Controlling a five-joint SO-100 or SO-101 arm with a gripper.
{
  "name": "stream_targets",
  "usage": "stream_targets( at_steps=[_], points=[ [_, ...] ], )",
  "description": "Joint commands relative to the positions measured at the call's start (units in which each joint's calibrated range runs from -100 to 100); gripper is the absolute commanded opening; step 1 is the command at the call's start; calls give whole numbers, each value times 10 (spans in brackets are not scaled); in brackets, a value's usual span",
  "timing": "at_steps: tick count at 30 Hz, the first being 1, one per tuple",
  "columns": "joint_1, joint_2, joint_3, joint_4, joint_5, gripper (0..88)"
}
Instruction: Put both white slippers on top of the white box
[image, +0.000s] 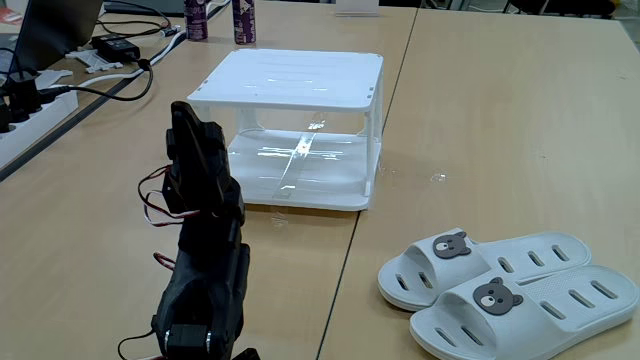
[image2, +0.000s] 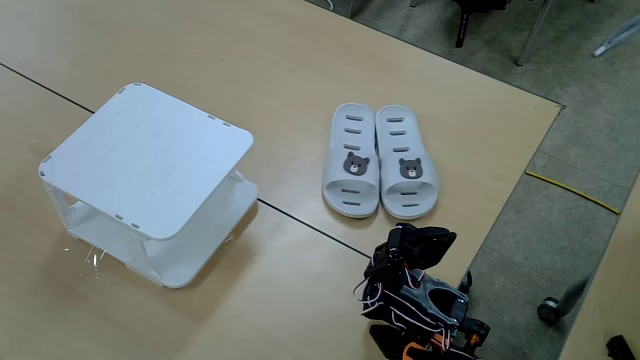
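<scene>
White slippers (image2: 379, 173) side by side; bear faces, seemingly no lettering.

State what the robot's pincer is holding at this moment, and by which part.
Nothing is held: both pale grey-white rubber bear-face slippers lie side by side on the wooden table, apart from the folded black arm.

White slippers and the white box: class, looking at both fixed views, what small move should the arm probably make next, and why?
Probably reach toward the nearer of the white slippers. Both slippers lie side by side on the table, apart from the white box, whose flat top is bare. The arm stands folded, away from them, and nothing seems to be held, though the gripper's jaws cannot be made out.
</scene>
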Motion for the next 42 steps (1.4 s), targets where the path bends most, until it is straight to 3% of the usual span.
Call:
stream_targets(
  at_steps=[1, 35, 42],
  points=[
    [-2, 2, 2, -3, 4, 7],
    [-1, 8, 2, -3, 4, 7],
    [0, 241, 7, -3, 4, 7]
  ],
)
